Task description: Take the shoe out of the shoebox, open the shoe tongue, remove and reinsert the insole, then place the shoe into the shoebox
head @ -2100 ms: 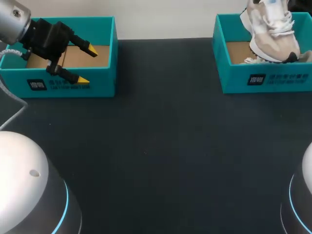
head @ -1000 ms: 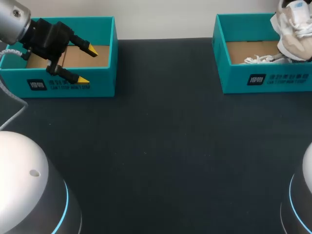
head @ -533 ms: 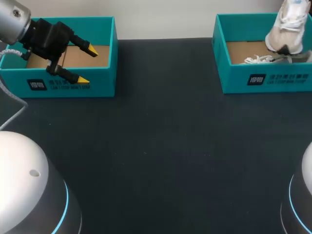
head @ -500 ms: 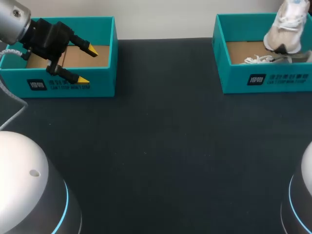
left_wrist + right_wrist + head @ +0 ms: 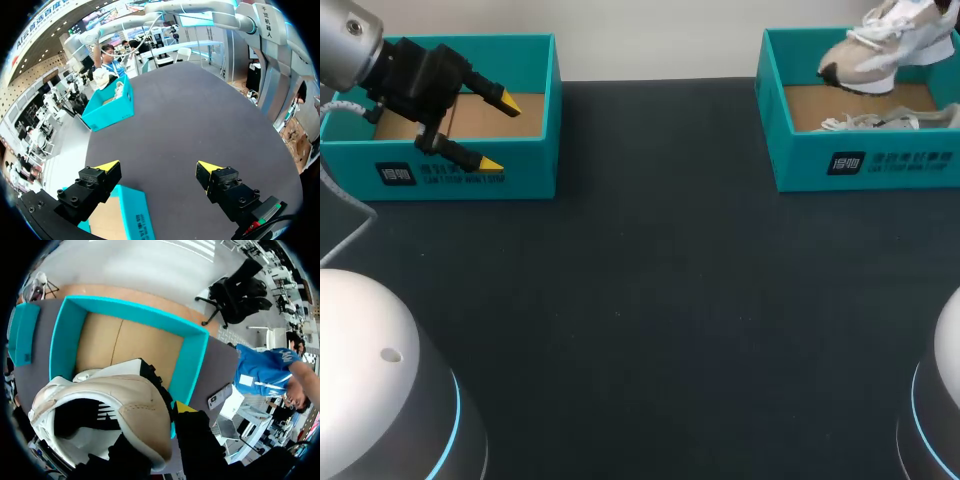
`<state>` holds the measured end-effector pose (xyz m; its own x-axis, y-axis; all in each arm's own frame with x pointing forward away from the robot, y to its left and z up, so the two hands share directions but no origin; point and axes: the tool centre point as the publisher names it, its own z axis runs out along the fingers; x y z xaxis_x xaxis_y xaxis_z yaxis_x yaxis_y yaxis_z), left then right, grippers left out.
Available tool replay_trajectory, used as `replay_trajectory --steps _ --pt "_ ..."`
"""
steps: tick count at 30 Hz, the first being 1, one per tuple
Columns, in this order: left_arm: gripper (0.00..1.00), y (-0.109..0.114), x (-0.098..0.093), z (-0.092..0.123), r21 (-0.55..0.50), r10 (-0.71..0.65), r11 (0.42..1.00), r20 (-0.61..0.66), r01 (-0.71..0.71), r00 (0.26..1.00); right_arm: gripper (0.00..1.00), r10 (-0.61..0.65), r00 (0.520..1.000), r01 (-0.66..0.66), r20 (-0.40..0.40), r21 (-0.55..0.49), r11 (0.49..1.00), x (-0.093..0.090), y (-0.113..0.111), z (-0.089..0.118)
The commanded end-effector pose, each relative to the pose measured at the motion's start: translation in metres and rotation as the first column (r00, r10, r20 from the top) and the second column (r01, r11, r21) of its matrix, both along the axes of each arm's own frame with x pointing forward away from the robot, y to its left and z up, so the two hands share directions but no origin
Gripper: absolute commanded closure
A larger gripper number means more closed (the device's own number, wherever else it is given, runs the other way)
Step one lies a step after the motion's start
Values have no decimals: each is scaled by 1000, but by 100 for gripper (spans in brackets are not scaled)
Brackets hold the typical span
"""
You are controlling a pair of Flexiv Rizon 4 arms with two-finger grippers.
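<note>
A beige and white shoe (image 5: 880,45) hangs above the right teal shoebox (image 5: 860,160), roughly level, with its dark toe pointing left. In the right wrist view my right gripper (image 5: 165,437) is shut on the shoe (image 5: 125,400) at its heel end, over the shoebox (image 5: 190,365); one yellow fingertip (image 5: 185,406) shows beside it. That gripper is outside the head view. A second shoe (image 5: 880,122) lies inside the box. My left gripper (image 5: 498,132) stands open and empty over the left teal shoebox (image 5: 535,160). The left wrist view has this gripper (image 5: 157,167) above the box's corner (image 5: 132,215).
The dark table (image 5: 650,300) stretches between the two boxes. From the left wrist view the right shoebox (image 5: 110,107) stands at the far side of the table. The left box shows only its brown cardboard floor (image 5: 510,118).
The shoe has swung from hanging toe-down over the right box to lying nearly level, toe pointing left. My left arm has not moved.
</note>
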<state>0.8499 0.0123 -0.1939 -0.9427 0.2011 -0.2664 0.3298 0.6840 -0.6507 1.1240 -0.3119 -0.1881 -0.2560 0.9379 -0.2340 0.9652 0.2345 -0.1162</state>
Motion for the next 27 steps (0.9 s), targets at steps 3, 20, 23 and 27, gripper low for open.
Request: replay_trajectory --steps 3,20,23,27 --pt "0 1 0 0 3 -1 1000 -1 1 1000 100 -546 833 552 87 -58 832 6 -2 6" --pt "0 1 0 0 3 -1 1000 -1 1 1000 100 -546 833 552 87 -58 832 6 -2 6" --pt "0 1 0 0 3 -1 1000 -1 1 1000 100 -554 823 563 129 -56 824 5 -3 6" --pt "0 1 0 0 3 -1 1000 -1 1 1000 100 -560 818 569 134 -42 821 2 -9 2"
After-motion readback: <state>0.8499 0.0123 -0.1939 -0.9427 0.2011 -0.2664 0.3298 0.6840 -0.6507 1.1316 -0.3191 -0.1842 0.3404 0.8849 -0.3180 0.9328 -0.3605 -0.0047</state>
